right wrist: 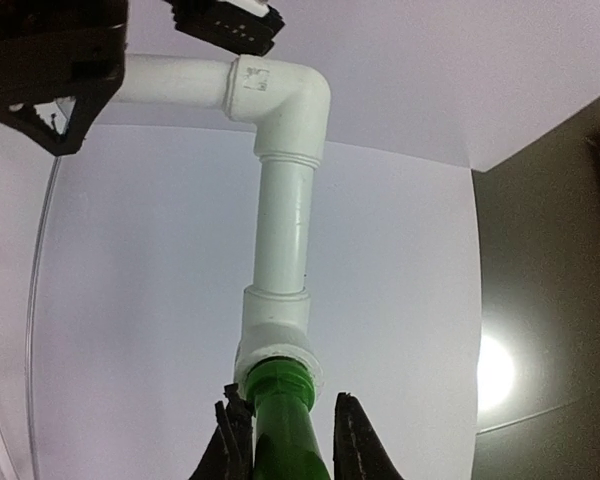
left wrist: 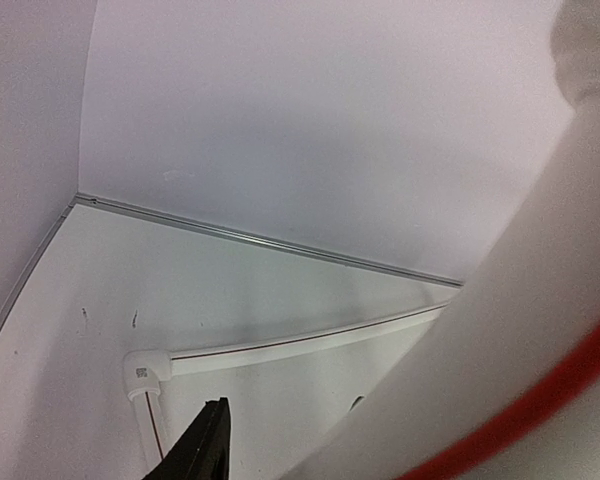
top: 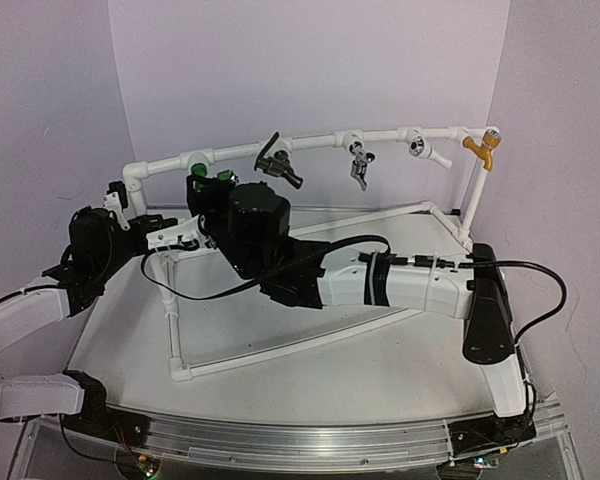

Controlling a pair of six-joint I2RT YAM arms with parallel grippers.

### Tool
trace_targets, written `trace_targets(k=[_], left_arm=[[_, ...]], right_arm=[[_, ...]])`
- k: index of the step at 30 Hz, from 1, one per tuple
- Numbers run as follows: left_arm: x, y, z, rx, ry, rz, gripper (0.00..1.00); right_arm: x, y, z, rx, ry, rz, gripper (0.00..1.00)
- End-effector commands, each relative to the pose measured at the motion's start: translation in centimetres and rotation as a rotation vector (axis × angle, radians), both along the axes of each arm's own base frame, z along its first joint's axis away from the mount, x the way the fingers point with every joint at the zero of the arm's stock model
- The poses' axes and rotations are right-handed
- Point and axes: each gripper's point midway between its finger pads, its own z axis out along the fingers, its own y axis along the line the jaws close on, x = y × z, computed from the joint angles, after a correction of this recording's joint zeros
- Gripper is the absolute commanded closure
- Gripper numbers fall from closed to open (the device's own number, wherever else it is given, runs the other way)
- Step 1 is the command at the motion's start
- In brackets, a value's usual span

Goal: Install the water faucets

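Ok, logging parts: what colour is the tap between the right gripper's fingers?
Bright green faucet; right wrist view.

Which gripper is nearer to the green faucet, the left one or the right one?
Right. The right gripper has its fingers on both sides of the green faucet. The left gripper clamps the white pipe beyond the elbow, apart from the faucet.

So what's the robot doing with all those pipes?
It is putting taps onto a white pipe frame. The right arm has its jaws either side of the green tap, whose end sits in a pipe fitting near the frame's left corner. The left arm is up by that corner too, but whether it grips the pipe is unclear. The dark tap already looks fitted further along the bar.
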Motion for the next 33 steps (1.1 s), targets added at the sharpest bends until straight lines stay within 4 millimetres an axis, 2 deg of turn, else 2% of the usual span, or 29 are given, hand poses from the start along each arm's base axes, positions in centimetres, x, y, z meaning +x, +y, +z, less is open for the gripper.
trace_targets(k=[1,5,8,11,15,17,19,22,25,27,29,33], left_arm=[[-1.2,-3.7,-1.9,-0.187,0.157,-0.142,1.00],[-1.3,-3.7,-1.9,-0.193,0.159,-0.139,1.00],[-1.3,-3.7,-1.9,-0.199,0.161,-0.137,1.00],[-1.2,-3.7,-1.9,-0.204,0.163,-0.136,1.00],[-1.1,-3.6,-1.8,-0.202,0.159,-0.131,1.00],[-1.2,-3.6,-1.7,-0.205,0.156,-0.129,1.00],[-1.2,-3.5,-1.7,-0.207,0.156,-0.126,1.00],[-1.2,-3.5,-1.7,-0.207,0.155,-0.127,1.00],[-1.3,-3.4,-1.5,-0.201,0.148,-0.127,1.00],[-1.4,-3.4,-1.4,-0.199,0.142,-0.128,1.00],[-1.4,-3.4,-1.4,-0.195,0.142,-0.131,1.00],[-1.4,-3.6,-1.6,-0.188,0.147,-0.138,1.00]], right_arm=[[3.7,-3.6,4.4,0.542,0.107,-0.158,0.97],[4.4,-5.6,5.8,0.986,0.267,-0.144,1.00],[4.4,-7.7,5.8,1.373,0.471,-0.073,1.00],[3.4,-8.4,5.3,1.689,0.765,0.147,1.00],[2.8,-7.7,5.8,1.938,1.213,0.465,1.00],[2.1,-6.7,6.9,1.903,1.287,0.548,0.99],[1.7,-6.4,7.2,1.873,1.292,0.568,0.92],[1.8,-7.3,6.6,1.842,1.240,0.520,0.79],[1.1,-7.7,6.0,1.720,1.185,0.483,0.64],[-0.1,-7.6,6.1,1.576,1.135,0.476,0.54],[-2.4,-6.9,6.2,1.344,1.071,0.502,0.44],[-5.6,-6.3,4.6,0.910,0.935,0.468,0.27]])
